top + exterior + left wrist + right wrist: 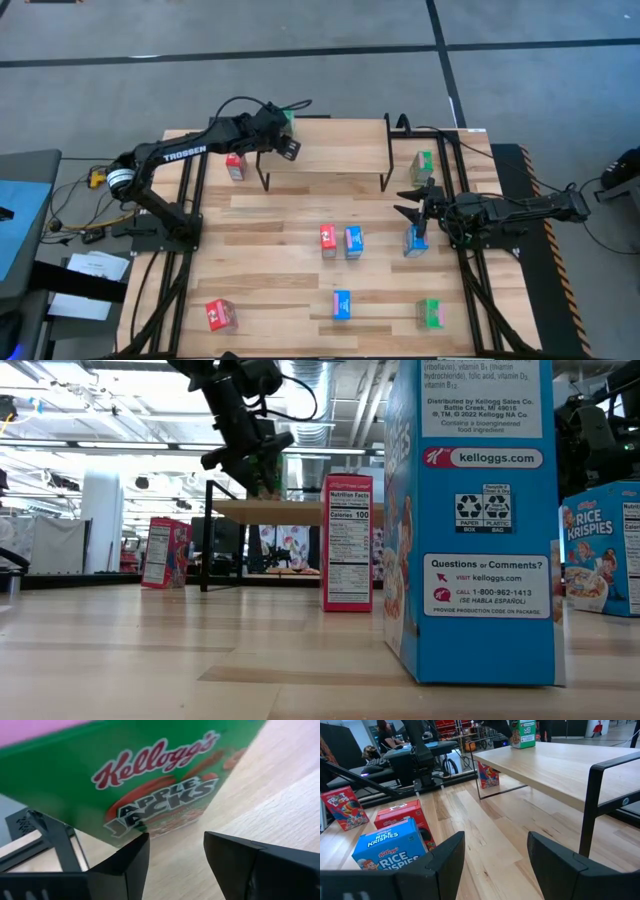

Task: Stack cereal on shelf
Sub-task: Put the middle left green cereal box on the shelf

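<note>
Green box [150,775] first: where does it lie from the left gripper [175,842]?

Straight ahead of it, just past the fingertips. The two dark fingers [125,865] stand apart with nothing between them, so the left hand holds nothing. The box stands upright on the shelf [330,150], at its far left corner, long axis vertical, printed front toward the wrist.

So the shelf has one box. What does the next move turn on?

My guess is on which loose box is nearest which arm. Outward from the left gripper, the closest is the red box [234,167] standing on the table beside the shelf's left legs, lower than the hand and a little toward the arm's base. It looks upright, so the hand would have to draw away from the green box and drop down past the shelf edge without knocking it.

And the right gripper [412,203]?

It waits well apart at the table's right side, fingers spread and empty, with a blue box [416,240] just beside it. A second green box [424,163] is near it too, toward the shelf's right legs.

The rest?

A red and blue pair [340,240] stands mid-table between the arms, and three more stand along the near edge. For the red one by the shelf legs, the left arm is plainly nearer.
</note>
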You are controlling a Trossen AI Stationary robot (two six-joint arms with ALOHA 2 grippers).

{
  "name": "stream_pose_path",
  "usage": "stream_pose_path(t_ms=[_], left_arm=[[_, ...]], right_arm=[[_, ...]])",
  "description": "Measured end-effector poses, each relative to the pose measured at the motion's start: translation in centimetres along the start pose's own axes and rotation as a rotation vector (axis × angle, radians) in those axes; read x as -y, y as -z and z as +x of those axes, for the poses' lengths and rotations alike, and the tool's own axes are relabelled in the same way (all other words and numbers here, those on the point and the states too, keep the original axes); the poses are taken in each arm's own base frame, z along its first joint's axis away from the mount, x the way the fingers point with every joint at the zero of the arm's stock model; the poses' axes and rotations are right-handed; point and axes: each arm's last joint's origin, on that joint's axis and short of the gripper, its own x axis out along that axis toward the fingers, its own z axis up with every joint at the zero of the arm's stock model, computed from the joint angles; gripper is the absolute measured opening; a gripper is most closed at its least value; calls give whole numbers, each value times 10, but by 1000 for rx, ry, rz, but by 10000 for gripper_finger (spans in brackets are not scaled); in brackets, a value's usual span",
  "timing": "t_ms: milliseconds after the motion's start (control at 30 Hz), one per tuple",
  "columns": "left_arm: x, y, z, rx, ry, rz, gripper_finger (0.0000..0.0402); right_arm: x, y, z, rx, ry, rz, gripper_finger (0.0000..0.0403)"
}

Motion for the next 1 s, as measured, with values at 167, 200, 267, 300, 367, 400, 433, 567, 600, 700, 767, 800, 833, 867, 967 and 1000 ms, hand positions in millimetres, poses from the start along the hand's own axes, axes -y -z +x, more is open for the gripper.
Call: stream_pose_path(t_ms=[167, 200, 267, 300, 367, 400, 433, 567, 600, 700, 767, 800, 833, 867, 967, 1000], left_arm=[[1, 0, 0, -2, 21, -30, 176], [1, 0, 0, -3, 21, -34, 176], [1, 0, 0, -2, 21, -39, 176], [1, 0, 0, -1, 19, -39, 176], [0, -1, 0, 5, 8, -40, 176], [0, -1, 0, 7, 1, -41, 176], [-1, -1, 0, 8, -2, -42, 176], [-1, -2, 0, 13, 1, -47, 176], [-1, -2, 0, 15, 2, -48, 176], [1, -2, 3, 14, 5, -45, 176], [2, 0, 7, -7, 22, -40, 176], [4, 1, 10, -17, 35, -39, 176], [6, 2, 14, -24, 50, -39, 176], [7, 3, 18, -37, 60, -35, 176], [10, 5, 26, -42, 64, -13, 176], [10, 6, 26, -49, 63, -10, 176]], right_arm=[[0, 0, 0, 0, 0, 0, 240], [0, 0, 0, 0, 0, 0, 240], [0, 0, 0, 0, 0, 0, 240], [0, 0, 0, 0, 0, 0, 240], [0, 0, 0, 0, 0, 0, 240], [0, 0, 0, 0, 0, 0, 240], [0, 0, 0, 0, 0, 0, 240], [0, 0, 0, 0, 0, 0, 240], [0, 0, 0, 0, 0, 0, 240], [0, 0, 0, 0, 0, 0, 240], [0, 0, 0, 0, 0, 0, 240], [0, 0, 0, 0, 0, 0, 240], [0, 0, 0, 0, 0, 0, 240], [0, 0, 0, 0, 0, 0, 240], [0, 0, 0, 0, 0, 0, 240], [0, 0, 0, 0, 0, 0, 240]])
